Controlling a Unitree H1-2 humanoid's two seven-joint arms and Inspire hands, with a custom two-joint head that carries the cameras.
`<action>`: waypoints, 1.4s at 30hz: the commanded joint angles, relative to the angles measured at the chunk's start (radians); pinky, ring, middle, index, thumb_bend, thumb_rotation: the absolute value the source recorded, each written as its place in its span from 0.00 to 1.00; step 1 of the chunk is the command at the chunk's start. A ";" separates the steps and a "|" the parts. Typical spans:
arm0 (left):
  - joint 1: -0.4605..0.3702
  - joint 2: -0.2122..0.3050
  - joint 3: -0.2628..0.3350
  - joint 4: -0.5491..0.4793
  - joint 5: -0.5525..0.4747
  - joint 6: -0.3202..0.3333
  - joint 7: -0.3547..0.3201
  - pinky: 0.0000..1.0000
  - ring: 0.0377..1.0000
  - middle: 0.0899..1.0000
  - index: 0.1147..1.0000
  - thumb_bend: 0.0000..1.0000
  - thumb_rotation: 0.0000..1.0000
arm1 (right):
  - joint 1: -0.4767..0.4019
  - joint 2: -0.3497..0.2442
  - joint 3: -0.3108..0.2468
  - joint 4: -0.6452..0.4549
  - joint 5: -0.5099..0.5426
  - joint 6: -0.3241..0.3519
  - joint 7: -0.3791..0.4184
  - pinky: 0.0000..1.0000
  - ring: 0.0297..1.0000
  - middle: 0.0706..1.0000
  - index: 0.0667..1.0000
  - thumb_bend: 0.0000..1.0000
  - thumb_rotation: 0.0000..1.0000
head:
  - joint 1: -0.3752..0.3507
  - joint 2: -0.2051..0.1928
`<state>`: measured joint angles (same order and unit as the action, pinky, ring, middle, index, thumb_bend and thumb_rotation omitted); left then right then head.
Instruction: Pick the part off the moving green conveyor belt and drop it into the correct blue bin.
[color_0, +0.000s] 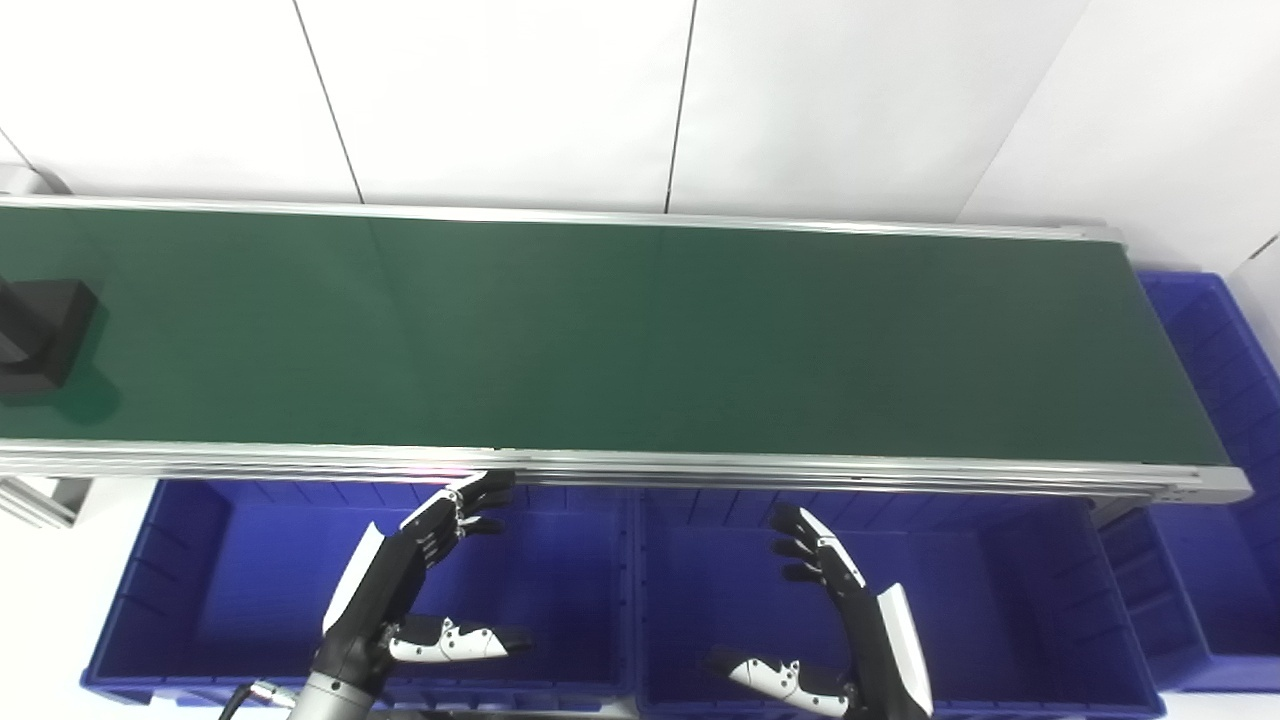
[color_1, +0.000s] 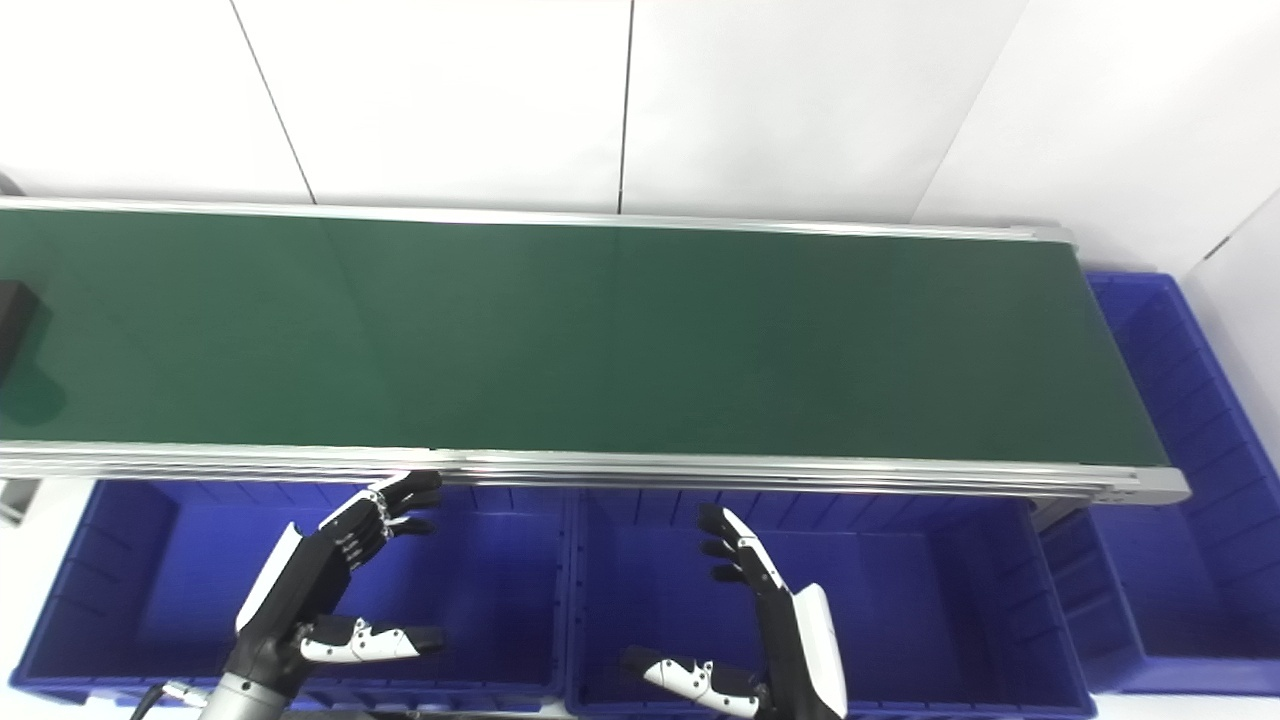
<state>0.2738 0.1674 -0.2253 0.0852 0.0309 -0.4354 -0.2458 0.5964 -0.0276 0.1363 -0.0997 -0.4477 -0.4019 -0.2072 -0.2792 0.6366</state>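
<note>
Your left robot hand (color_0: 415, 575) is open, fingers spread and thumb out to the side, holding nothing. It hangs over the left blue bin (color_0: 150, 590), fingertips up near the belt's near rail (color_0: 700, 465) but not on the belt.

Your right robot hand (color_0: 850, 620) is open too, fingers fanned upward, thumb pointing toward the left hand, nothing in it. It sits over the middle blue bin (color_0: 1020, 600), lower and a little farther from the rail than the left hand.

Beyond both hands, past the rail, runs the green conveyor belt (color_0: 640, 340), spanning almost the full width of the view. The stretch directly ahead of either hand is bare.

The part (color_0: 45, 330), a dark blocky piece, lies on the belt well off to the left of your left hand, at the picture's left edge. In the right eye view only its corner shows. You cannot make out its exact shape.

Far to the right of your right hand, a third blue bin (color_0: 1220, 400) wraps around the belt's end.

White wall panels (color_0: 500, 100) stand behind the belt.
</note>
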 joint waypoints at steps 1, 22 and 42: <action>-0.014 0.006 0.000 -0.011 -0.010 -0.035 0.008 0.73 0.81 0.83 0.78 0.92 0.20 | -0.003 -0.001 0.004 -0.008 0.007 -0.056 -0.018 0.69 0.77 0.82 0.86 0.74 0.24 | 0.001 -0.001; -0.020 -0.001 -0.044 0.009 0.018 -0.035 0.039 0.73 0.80 0.81 0.78 0.93 0.18 | -0.008 -0.045 0.002 0.022 0.046 -0.067 -0.031 0.68 0.76 0.83 0.87 0.72 0.24 | 0.222 -0.066; -0.049 0.039 -0.191 0.030 0.097 -0.035 0.240 0.67 0.74 0.77 0.73 0.99 0.21 | -0.003 -0.099 0.017 0.041 0.151 -0.068 -0.026 0.82 0.84 0.88 0.93 0.60 0.01 | 0.368 -0.120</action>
<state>0.2401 0.2023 -0.4068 0.1281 0.1196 -0.4355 -0.0352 0.5890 -0.1200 0.1503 -0.0388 -0.3004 -0.4108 -0.2149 0.0828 0.5185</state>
